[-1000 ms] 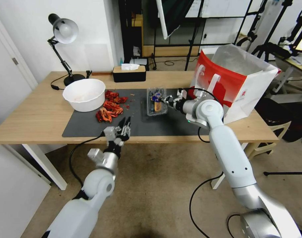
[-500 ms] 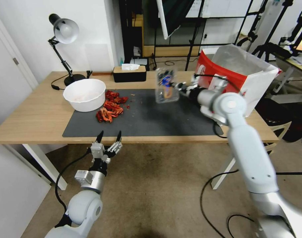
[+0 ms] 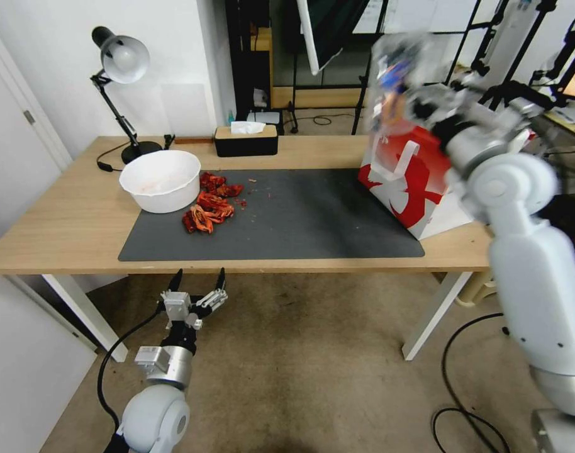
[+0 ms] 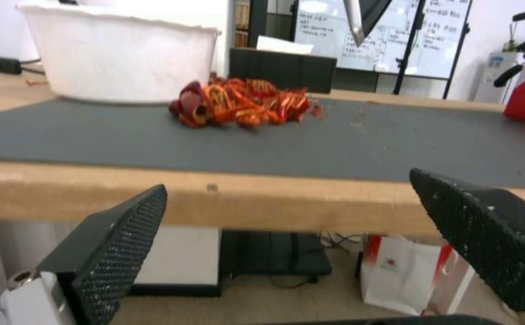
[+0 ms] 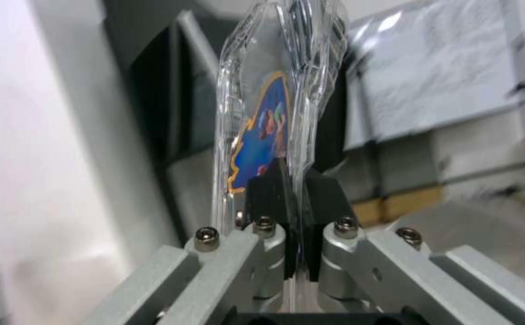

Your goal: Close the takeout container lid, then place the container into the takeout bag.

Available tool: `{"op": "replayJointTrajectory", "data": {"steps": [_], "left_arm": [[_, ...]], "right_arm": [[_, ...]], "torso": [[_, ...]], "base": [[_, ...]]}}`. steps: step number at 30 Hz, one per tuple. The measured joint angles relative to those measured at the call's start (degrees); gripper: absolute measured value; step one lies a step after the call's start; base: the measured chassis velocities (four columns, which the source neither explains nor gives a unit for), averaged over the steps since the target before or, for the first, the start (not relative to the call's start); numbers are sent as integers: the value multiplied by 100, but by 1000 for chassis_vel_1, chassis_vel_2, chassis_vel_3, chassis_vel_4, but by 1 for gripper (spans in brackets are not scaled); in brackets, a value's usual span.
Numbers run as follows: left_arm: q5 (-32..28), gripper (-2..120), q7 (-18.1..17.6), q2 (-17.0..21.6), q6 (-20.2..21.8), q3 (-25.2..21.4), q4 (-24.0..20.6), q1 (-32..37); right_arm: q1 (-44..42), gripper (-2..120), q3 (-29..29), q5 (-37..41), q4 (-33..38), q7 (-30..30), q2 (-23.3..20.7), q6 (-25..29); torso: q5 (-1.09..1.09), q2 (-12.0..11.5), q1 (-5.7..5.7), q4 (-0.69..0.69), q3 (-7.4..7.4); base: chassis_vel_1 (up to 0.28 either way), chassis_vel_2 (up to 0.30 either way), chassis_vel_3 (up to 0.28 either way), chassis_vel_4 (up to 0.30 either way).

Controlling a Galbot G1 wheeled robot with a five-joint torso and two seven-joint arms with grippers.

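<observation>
No writing here can be read. The whiteboard (image 4: 437, 36) behind the bench (image 4: 262, 205) carries scrawl too small to read. The takeout container (image 5: 274, 122) bears only a blue picture label.

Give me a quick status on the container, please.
Right hand shut on takeout container, lifted above takeout bag. Left hand open, below table edge. Nothing in the way.

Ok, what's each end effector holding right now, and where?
Right end effector pinches the takeout container by its edge, above the takeout bag. Left end effector: nothing.
</observation>
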Motion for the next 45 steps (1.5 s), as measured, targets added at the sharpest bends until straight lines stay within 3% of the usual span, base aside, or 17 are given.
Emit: {"op": "replayJointTrajectory", "data": {"steps": [10,21,23,25,30,33,34,42,45], "left_arm": [[-30,100,48,-42,-63,78,123,40],[-57,100,59,-50,-84,89,113,64],[-63,100,55,-50,-106,81,113,63],[-64,100,50,-49,-112,78,113,62],[-65,100,25,-43,-115,69,113,51],[-66,100,-5,-43,-114,69,86,48],[-66,100,-5,-43,-114,69,86,48],[-84,100,44,-56,-124,29,31,67],[-85,100,74,-60,-65,12,-21,110]], "right_arm": [[-179,0,440,-711,-549,-149,-565,50],[-508,2,375,-343,-527,172,-330,-436],[-600,14,360,-1,-421,374,-245,-665],[-632,17,352,72,-401,440,-219,-721],[-665,33,316,109,-390,535,-172,-761],[-642,51,298,101,-371,547,-177,-799],[-642,51,298,101,-371,547,-177,-799],[-708,78,295,97,-17,159,-276,-573],[-931,91,257,-67,439,-124,-321,-363]], "torso": [[2,0,1,-4,0],[-1,0,1,1,0],[-2,0,1,1,0],[-2,0,1,1,0],[-2,0,1,0,0],[-1,0,1,0,0],[-1,0,1,0,0],[0,0,1,0,1],[-2,0,1,0,1]], "base": [[0,0,0,0],[0,0,0,0],[0,0,0,0],[0,0,0,0],[0,0,0,0],[0,0,0,0],[0,0,0,0],[0,0,0,0],[0,0,0,0]]}}
